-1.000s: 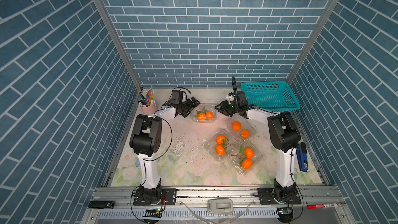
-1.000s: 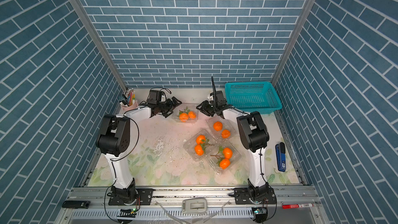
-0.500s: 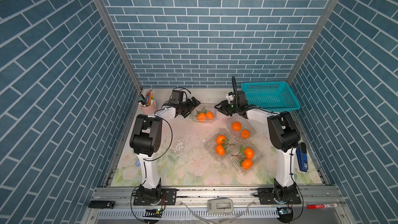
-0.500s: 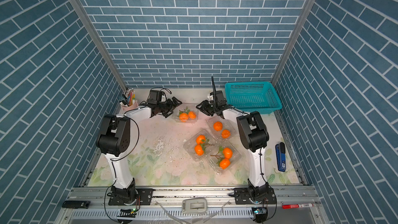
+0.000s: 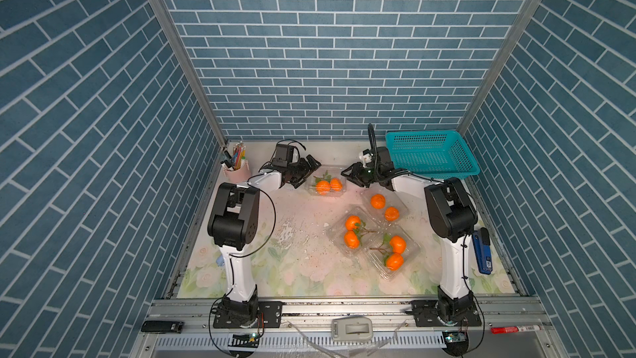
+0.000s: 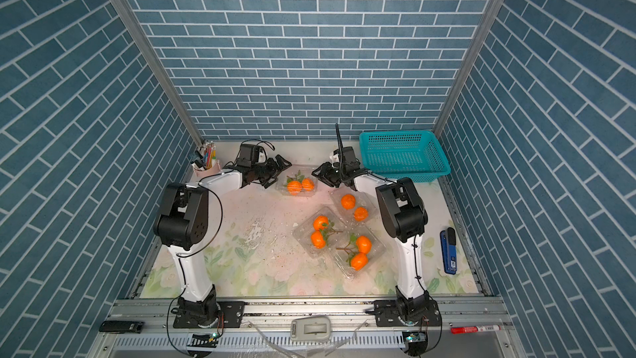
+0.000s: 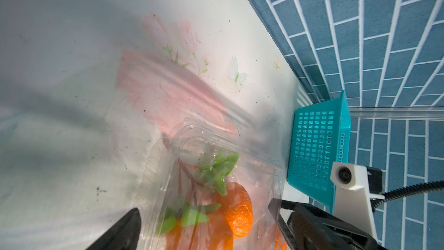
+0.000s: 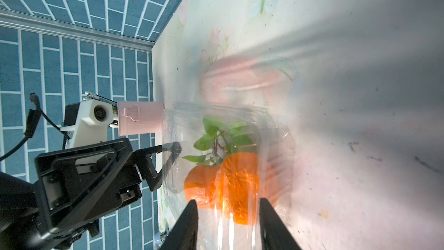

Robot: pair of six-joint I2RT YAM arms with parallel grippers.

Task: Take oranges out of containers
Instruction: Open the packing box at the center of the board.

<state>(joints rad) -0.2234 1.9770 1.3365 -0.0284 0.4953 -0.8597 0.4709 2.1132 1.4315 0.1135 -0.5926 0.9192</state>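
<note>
If squeezed unevenly, the thin clear container (image 8: pixel 211 114) at the far middle of the table (image 5: pixel 292 266) could buckle or skid away. Its two twig-joined oranges (image 5: pixel 323 186) might then tumble out together. The claws face each other so closely that they might also collide. Both arms reach far and low, wrists turned inward. The left claw (image 5: pixel 306 172) stands wide open and empty at the container's left end. The right claw (image 5: pixel 349 177) sits about half open astride the right end; we cannot tell whether it grips.
</note>
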